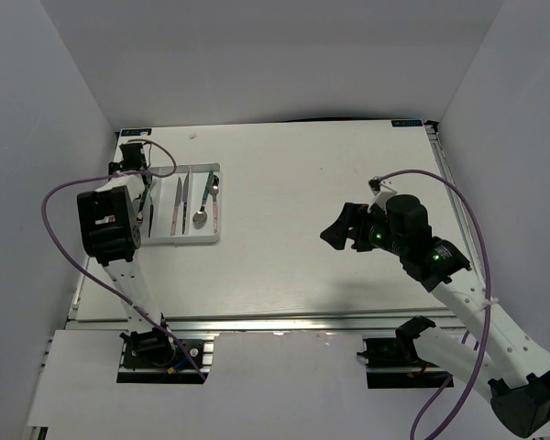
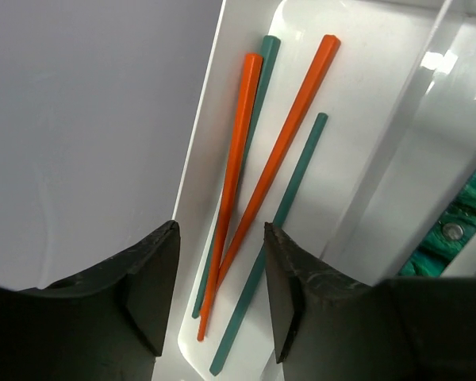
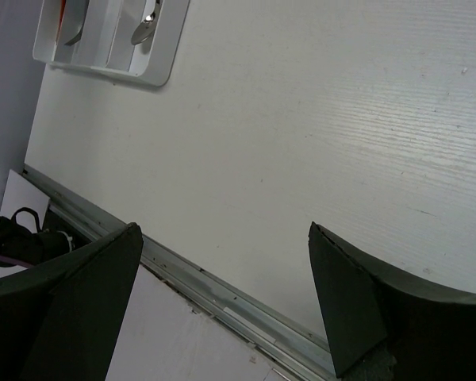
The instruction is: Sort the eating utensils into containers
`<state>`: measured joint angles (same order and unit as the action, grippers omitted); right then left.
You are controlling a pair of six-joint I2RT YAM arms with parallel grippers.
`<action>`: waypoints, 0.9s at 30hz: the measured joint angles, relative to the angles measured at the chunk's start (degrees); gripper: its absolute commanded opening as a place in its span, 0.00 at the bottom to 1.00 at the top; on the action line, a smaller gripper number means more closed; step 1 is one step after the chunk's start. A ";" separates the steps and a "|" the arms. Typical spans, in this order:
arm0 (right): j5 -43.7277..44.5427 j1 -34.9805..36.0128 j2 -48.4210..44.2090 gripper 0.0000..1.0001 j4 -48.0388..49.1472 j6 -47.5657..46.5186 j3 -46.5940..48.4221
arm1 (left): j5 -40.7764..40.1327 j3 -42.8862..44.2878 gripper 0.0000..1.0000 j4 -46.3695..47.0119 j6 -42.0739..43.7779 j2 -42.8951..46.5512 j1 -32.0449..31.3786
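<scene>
Peeking through the left wrist cam: left gripper (image 2: 220,238) has its jaws partway apart, gripping nothing. Just beyond them, two red chopsticks (image 2: 238,151) and two teal chopsticks (image 2: 297,171) lie crossed in the white tray (image 2: 202,159) slot at frame left. My right gripper (image 3: 224,238) is spread wide and empty over the table (image 3: 301,119). In the top view the tray sits upper left, with a spoon (image 1: 200,215) in another slot.
</scene>
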<state>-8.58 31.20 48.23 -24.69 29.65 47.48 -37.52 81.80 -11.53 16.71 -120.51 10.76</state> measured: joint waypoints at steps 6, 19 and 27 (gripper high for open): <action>1.14 0.04 1.57 0.89 -0.11 -0.46 1.64 | 1.18 0.37 0.67 -4.52 -2.12 3.32 -0.81; 21.05 0.44 1.68 0.89 -6.69 -10.12 12.96 | 16.48 -6.58 0.98 -18.75 -25.62 54.55 -4.09; 27.76 0.48 -3.67 0.89 -14.58 -12.76 13.99 | 21.42 -14.93 0.98 -27.12 -30.36 84.59 -4.09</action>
<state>19.18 31.68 44.56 -39.27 16.88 61.47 -16.10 66.87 -38.65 -13.65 -35.92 6.68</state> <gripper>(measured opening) 0.894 0.982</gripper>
